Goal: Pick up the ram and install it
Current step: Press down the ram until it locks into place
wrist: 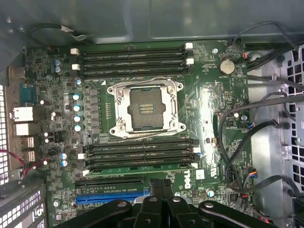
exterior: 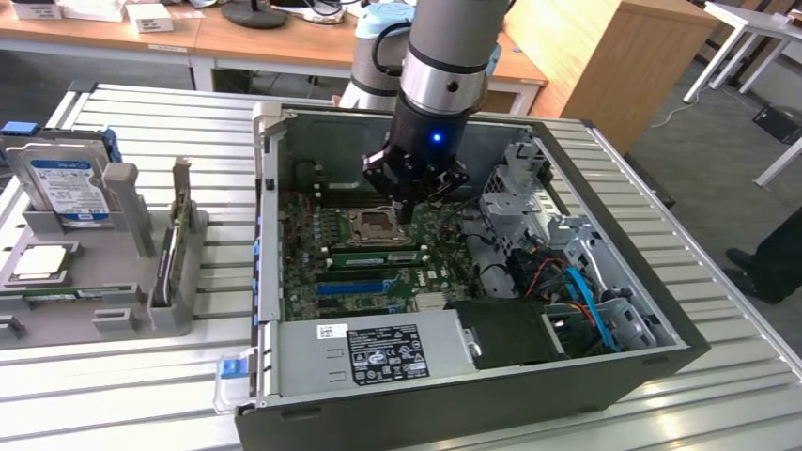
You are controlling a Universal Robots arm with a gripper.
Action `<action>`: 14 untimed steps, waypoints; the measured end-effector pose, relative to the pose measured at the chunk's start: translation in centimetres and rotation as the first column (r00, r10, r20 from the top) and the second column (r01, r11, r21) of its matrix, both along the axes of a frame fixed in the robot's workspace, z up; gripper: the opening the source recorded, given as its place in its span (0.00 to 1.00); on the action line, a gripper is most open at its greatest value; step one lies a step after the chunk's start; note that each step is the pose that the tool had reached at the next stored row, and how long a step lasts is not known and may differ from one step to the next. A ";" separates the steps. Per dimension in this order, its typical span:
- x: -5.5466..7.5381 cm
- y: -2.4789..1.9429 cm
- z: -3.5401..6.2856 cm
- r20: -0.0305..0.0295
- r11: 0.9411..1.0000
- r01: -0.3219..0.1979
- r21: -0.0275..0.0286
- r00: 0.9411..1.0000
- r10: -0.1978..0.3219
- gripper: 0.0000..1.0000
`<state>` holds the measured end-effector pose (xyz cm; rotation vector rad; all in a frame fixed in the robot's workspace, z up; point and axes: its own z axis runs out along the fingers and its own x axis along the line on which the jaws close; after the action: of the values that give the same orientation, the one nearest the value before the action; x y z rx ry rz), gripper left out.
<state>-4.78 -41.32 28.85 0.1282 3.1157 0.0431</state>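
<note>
Ram (exterior: 372,255) lies seated in a slot just beside the CPU socket (exterior: 376,225), on the motherboard (wrist: 209,95) inside the open case (exterior: 269,188). My hand (exterior: 408,209) hangs over the board near the ram, fingers together, gripping nothing.

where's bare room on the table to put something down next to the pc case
Bare slatted table runs along the open computer case on the exterior view's right, and a strip lies in front of the grey parts holder. The holder itself is crowded: hard drive, upright card.
</note>
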 end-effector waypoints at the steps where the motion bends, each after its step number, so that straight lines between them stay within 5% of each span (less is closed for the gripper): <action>1: 0.0 0.01 0.00 0.000 1.000 0.000 0.000 1.000 0.000 0.11; 14: -1.2 0.10 -0.05 0.000 1.000 0.000 0.000 1.000 0.000 0.11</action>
<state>-5.94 -41.22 28.81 0.1283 3.1157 0.0432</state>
